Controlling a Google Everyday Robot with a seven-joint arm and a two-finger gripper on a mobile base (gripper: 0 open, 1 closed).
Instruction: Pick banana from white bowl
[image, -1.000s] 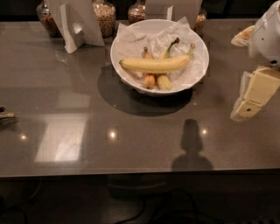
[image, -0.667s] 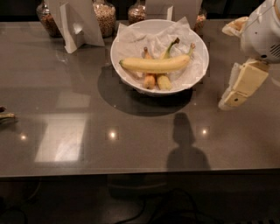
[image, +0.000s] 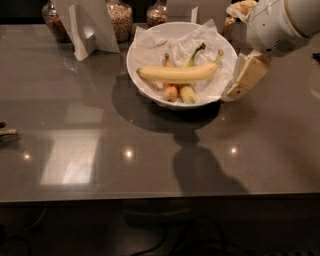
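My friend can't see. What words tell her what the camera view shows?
A long yellow banana lies across two smaller fruits in a paper-lined white bowl on a grey table. The robot's pincer hangs just beside the bowl.

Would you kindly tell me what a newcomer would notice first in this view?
The white bowl stands at the far centre of the table, with the banana lying across two smaller fruits on crumpled paper. Next comes the gripper, hanging just right of the bowl's rim, under the bulky white arm at the top right.
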